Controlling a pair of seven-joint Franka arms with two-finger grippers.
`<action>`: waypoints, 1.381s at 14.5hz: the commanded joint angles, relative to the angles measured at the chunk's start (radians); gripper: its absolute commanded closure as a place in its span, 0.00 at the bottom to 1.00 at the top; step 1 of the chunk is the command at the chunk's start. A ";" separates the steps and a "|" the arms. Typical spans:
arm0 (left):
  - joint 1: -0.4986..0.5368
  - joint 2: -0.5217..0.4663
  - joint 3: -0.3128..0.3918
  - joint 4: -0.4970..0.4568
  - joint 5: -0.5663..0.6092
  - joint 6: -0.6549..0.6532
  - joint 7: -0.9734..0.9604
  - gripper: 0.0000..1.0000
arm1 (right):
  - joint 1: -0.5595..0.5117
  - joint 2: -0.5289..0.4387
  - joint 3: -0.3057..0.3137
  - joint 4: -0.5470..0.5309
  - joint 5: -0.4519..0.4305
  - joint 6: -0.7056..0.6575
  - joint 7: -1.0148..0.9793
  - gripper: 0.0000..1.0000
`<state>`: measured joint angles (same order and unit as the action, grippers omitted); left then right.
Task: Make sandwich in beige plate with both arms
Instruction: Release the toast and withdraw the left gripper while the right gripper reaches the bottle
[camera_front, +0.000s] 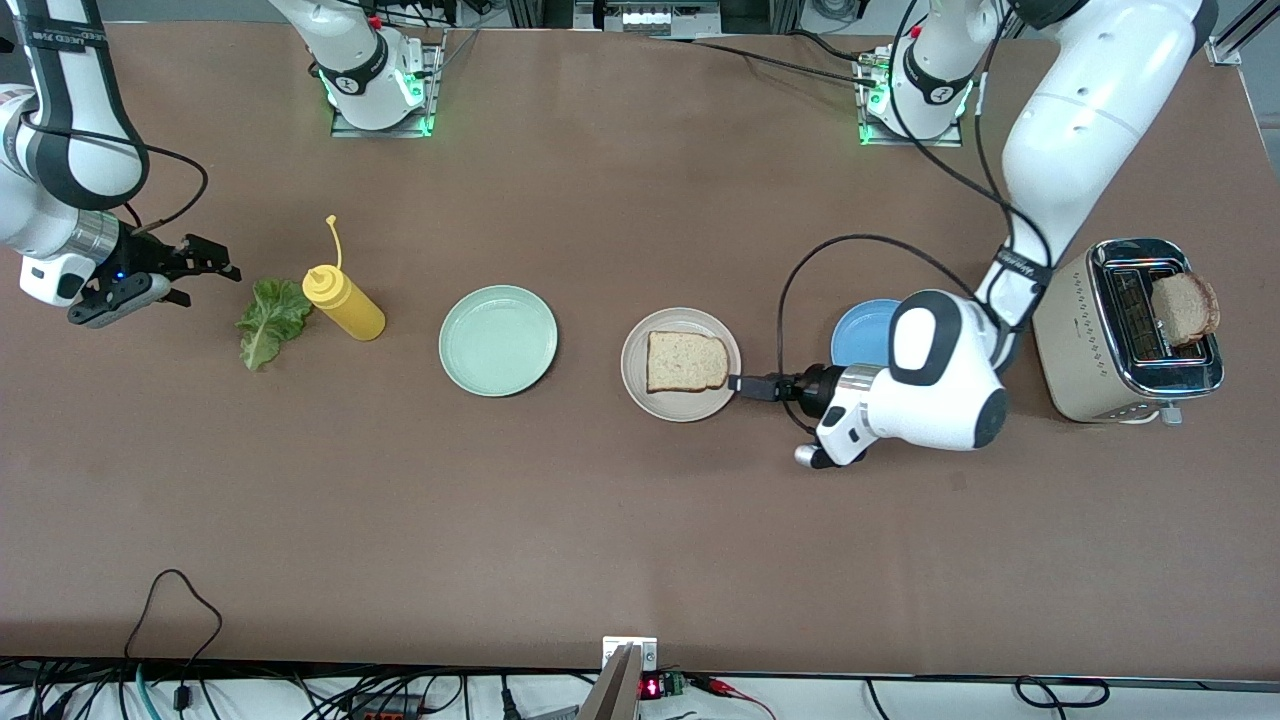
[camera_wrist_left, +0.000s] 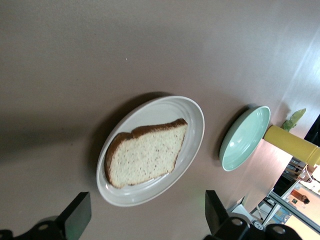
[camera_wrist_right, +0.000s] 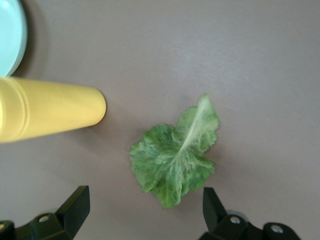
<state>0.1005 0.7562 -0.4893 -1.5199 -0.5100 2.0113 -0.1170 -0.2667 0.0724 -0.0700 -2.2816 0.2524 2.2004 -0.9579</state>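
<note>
A round beige plate (camera_front: 680, 400) with a shallow rim sits flat on the table, just off the fingertips of the left gripper (camera_front: 745, 385), whose jaws stand wide apart with nothing between them. One squarish slice of light toasted bread (camera_front: 686, 362) lies flat on the plate, its brown crust edge turned away from that gripper. A second slice (camera_front: 1185, 308) stands upright in a slot of the toaster (camera_front: 1130, 330), well apart from the left gripper. The ruffled green lettuce leaf (camera_front: 268, 320) lies flat on the table close to the right gripper (camera_front: 205, 268), which hangs open beside it.
</note>
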 joint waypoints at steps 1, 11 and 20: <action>0.021 -0.074 0.002 -0.023 0.033 -0.049 0.011 0.00 | -0.019 -0.008 0.012 -0.024 0.109 0.018 -0.239 0.00; 0.084 -0.159 0.070 0.050 0.447 -0.180 0.010 0.00 | -0.086 0.154 0.012 -0.030 0.577 -0.137 -1.125 0.00; -0.166 -0.507 0.570 0.041 0.456 -0.259 0.013 0.00 | -0.177 0.257 0.012 -0.027 0.737 -0.372 -1.476 0.00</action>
<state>-0.0469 0.3310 0.0130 -1.4440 -0.0745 1.7674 -0.1131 -0.4199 0.3114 -0.0699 -2.3143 0.9575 1.8704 -2.3804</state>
